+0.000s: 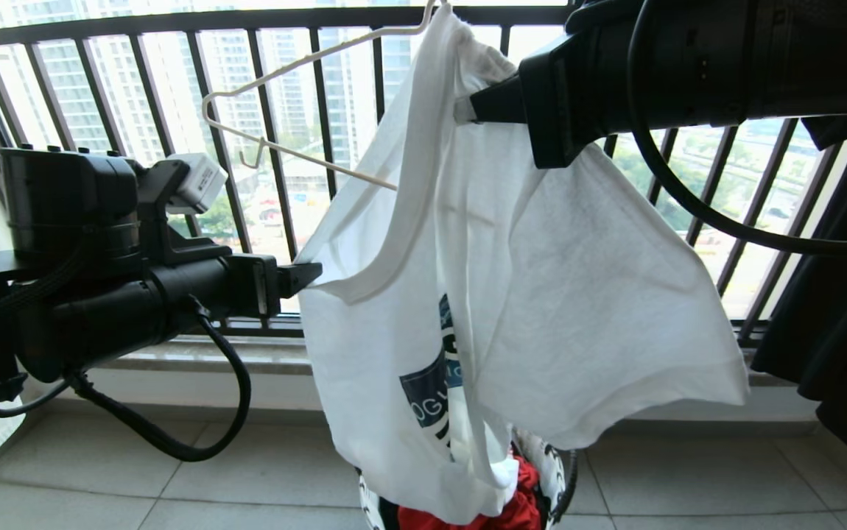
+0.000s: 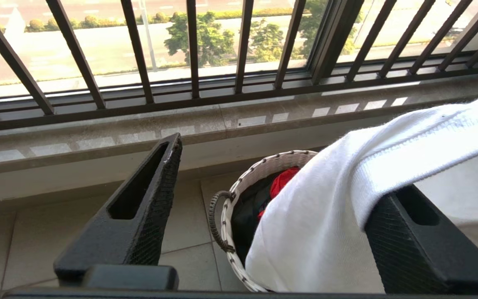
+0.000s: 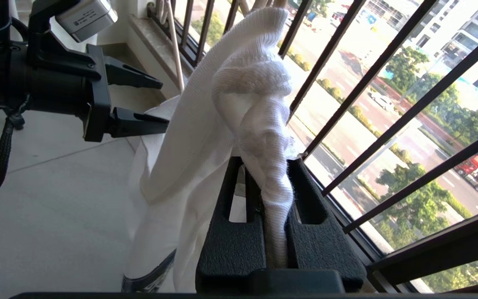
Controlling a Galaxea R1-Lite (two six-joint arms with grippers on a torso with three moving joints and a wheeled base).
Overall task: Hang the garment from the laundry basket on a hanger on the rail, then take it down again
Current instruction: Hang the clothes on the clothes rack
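at far left, left gripper (image 1: 309,276) level, jaws apart, one finger (image 2: 143,199) bare, the other under a fold of the white t-shirt (image 1: 512,294), nothing pinched. just beyond its tips, the shirt's left edge, so nearer this arm than any other loose cloth. above and between, cream wire hanger (image 1: 283,96) tilted, its left end bare, its right part lost inside the shirt; rail out of view. shirt hanging long axis top to bottom, printed front folded inward, hem reaching down into the white woven laundry basket (image 2: 239,182) with red cloth (image 1: 519,508) inside. at upper right, right gripper (image 3: 274,199) clamped on a bunched wad of shirt near its top. behind, black window bars (image 1: 269,118); dark garment (image 1: 836,316) at far right.
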